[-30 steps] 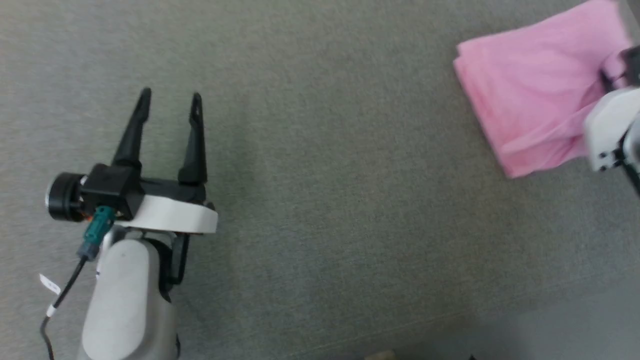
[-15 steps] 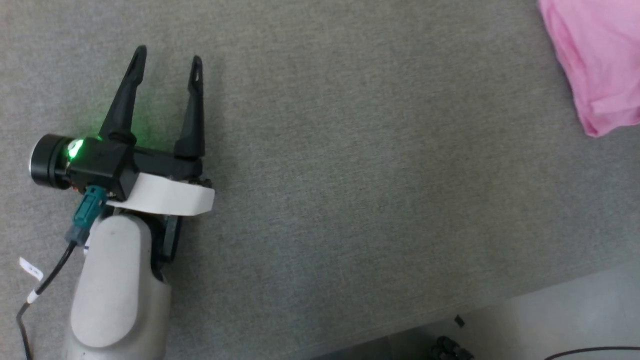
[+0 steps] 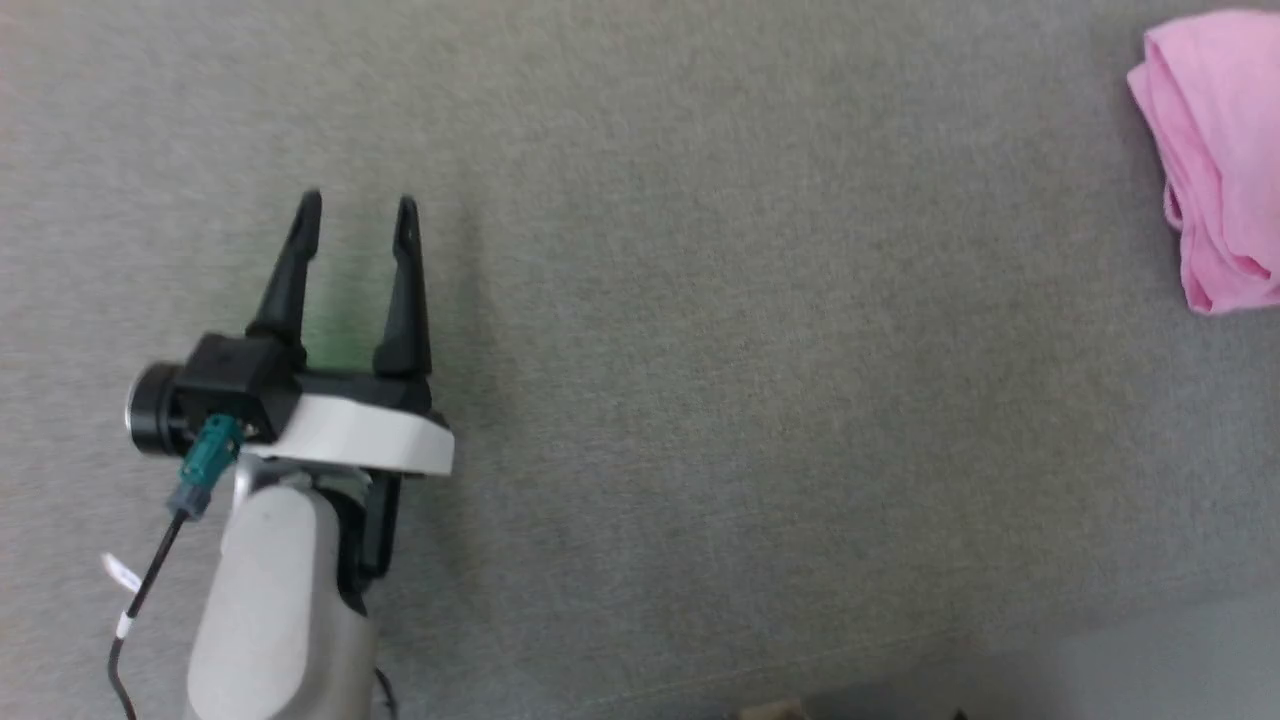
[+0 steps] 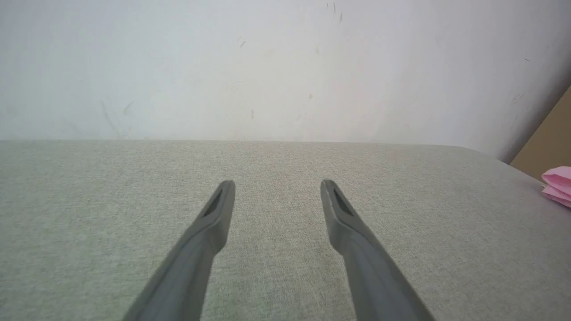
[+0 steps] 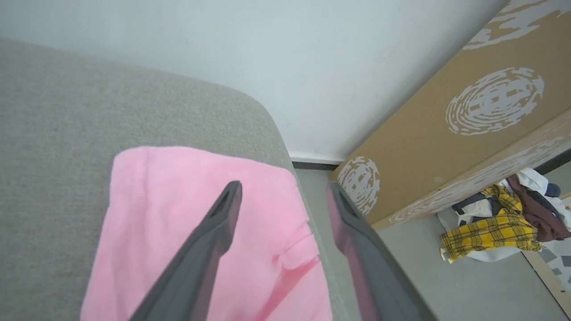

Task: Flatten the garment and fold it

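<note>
1. A second ago the right gripper [image 5: 283,185] was pinched on a bunch of the garment [image 3: 1215,150]. Now its fingers stand wide apart with nothing between them.
2. The cloth has likely just been let go. It lies as a compact layered stack, so the fold looks done or nearly so.
3. The garment rests on the grey pad [image 3: 700,350], at the pad's edge. A box [image 5: 446,147] stands on the floor just beyond the garment.
4. The right arm hovers over the garment, fingers pointing across it toward the box.
5. The left gripper [image 3: 357,200] is well apart from the garment, jaws spread wide and empty, low over the pad.
6. The garment's shift in the head view comes partly from camera motion.
</note>
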Motion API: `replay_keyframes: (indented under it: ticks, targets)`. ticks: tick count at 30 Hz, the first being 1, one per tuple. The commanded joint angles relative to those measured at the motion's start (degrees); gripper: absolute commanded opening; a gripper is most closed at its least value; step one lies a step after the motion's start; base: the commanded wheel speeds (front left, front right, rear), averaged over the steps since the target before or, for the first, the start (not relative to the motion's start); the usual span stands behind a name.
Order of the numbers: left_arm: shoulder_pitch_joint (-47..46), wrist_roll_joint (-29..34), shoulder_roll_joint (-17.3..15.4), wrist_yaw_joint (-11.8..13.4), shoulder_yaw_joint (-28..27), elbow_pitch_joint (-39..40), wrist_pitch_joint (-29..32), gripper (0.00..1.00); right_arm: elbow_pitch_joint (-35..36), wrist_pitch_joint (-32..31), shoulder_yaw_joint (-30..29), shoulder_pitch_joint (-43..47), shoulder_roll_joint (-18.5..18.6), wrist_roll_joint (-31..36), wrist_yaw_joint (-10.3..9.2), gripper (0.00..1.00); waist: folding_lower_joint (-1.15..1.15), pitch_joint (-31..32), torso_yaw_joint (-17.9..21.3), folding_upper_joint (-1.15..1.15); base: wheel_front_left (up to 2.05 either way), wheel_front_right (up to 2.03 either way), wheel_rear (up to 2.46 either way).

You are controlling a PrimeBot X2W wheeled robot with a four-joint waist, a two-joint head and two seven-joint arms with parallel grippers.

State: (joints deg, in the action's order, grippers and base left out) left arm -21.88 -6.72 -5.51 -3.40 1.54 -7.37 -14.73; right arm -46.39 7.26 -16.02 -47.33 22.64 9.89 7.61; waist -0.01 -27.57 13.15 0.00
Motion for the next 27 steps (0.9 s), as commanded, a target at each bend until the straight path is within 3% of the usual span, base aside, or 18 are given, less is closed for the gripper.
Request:
replay_keyframes:
  ticks: [1,8,15,21,27]
  targets:
    - [1.74,-0.66,0.48,0.31,-0.35,-0.21,-0.25,1.0,1.72,1.95,0.03,2.34,-1.35,-2.12,-0.12,1.0,0.01,7.83,-5.19,0.0,0.0,0.0,0.0]
    - [6.15,-2.64,1.72,0.26,-1.12,-1.97,-0.26,1.0,13.33,5.8,2.57,13.4,-6.15,-11.61,-0.12,1.0,0.01,15.52,-9.77,0.0,0.0,0.0,0.0]
    - [9.79,-3.51,2.34,0.27,-0.79,-3.71,-0.26,1.0,27.81,6.1,7.09,26.78,-11.83,-16.76,-0.12,1.0,0.01,20.93,-13.36,0.0,0.0,0.0,0.0]
    - [12.58,-3.51,2.53,0.13,0.03,-4.57,-0.27,1.0,35.96,5.62,8.42,35.75,-15.95,-18.66,-0.12,1.0,0.01,23.52,-15.54,0.0,0.0,0.0,0.0]
    - [14.53,-3.75,2.6,0.34,1.06,-4.88,-0.27,1.0,39.82,5.58,9.04,42.03,-18.27,-17.92,-0.12,1.0,0.01,24.92,-17.44,0.0,0.0,0.0,0.0]
